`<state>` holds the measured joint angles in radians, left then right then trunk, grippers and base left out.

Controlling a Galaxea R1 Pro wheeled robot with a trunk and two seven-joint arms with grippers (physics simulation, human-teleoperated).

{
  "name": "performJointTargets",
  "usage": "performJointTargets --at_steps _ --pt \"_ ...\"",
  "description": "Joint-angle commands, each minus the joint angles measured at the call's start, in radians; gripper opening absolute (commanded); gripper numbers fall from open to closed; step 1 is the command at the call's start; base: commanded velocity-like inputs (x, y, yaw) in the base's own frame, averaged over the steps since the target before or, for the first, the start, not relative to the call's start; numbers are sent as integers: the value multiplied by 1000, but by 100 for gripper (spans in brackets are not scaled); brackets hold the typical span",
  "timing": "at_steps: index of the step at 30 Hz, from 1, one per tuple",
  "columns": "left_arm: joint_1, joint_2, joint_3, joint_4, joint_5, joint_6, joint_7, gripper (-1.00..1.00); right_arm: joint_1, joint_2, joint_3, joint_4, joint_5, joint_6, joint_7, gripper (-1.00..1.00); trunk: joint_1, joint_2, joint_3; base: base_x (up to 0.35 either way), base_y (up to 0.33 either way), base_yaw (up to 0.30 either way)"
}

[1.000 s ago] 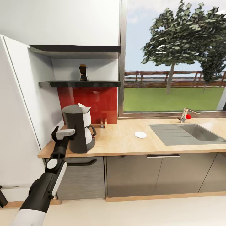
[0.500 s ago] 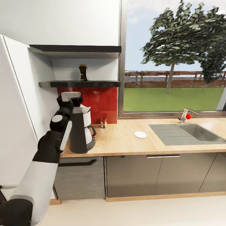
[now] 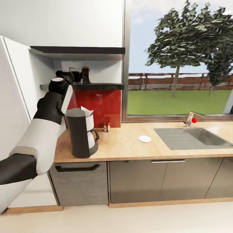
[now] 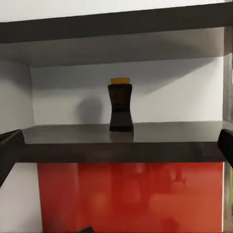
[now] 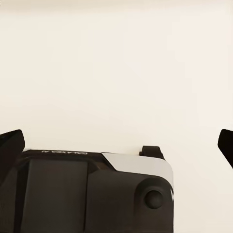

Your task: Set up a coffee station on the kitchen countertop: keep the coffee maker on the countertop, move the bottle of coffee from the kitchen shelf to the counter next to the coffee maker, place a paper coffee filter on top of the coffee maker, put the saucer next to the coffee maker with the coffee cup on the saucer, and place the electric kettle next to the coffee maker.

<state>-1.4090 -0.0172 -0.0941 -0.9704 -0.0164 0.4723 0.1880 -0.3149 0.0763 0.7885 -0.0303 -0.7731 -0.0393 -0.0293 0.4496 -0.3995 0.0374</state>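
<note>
Head view: a kitchen counter (image 3: 129,145) under a large window. The black coffee maker (image 3: 80,132) stands at the counter's left end with a white paper filter (image 3: 86,111) poking from its top. A small white saucer (image 3: 145,138) lies farther right, near the sink (image 3: 191,137). Above, on a dark wall shelf (image 3: 97,86), stands the bottle of coffee (image 3: 85,75). The left arm is raised to shelf height, its left gripper (image 3: 72,75) just beside the bottle, not touching.

Left wrist view: the bottle (image 4: 121,105) stands upright at the middle of the shelf (image 4: 121,145), dark, narrow-waisted, with an orange cap. The gripper's two dark fingertips (image 4: 9,150) sit wide apart at the frame edges, holding nothing.

Right wrist view: the right gripper's fingertips (image 5: 10,145) are likewise spread wide and empty, above the robot's own dark body and a pale floor.

The bottle looks rigid and smooth, probably glass, so slippery and breakable. The pinched waist seems the safest place to grip.
</note>
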Motion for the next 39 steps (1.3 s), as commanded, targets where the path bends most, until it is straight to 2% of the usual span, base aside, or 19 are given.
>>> performJointTargets --at_steps 1,7,12,30,39 --pt "-31 0 -2 35 -1 13 9 100 0 1 8 0 -9 -2 -2 100 0 -1 -1 0 0 0" --pt "-167 -1 -3 232 -1 26 12 100 8 3 8 0 -10 -1 1 100 0 -1 -1 0 0 0" --pt "-220 -1 -3 297 -1 28 3 100 22 1 8 1 -9 -1 3 100 0 -1 -1 0 0 0" --pt "-212 3 2 305 2 26 16 100 54 -4 9 3 0 0 0 100 0 -1 -1 3 0 0" --pt "-211 2 9 305 11 23 18 100 60 -4 9 3 0 -1 -1 100 0 -1 -1 272 0 0"
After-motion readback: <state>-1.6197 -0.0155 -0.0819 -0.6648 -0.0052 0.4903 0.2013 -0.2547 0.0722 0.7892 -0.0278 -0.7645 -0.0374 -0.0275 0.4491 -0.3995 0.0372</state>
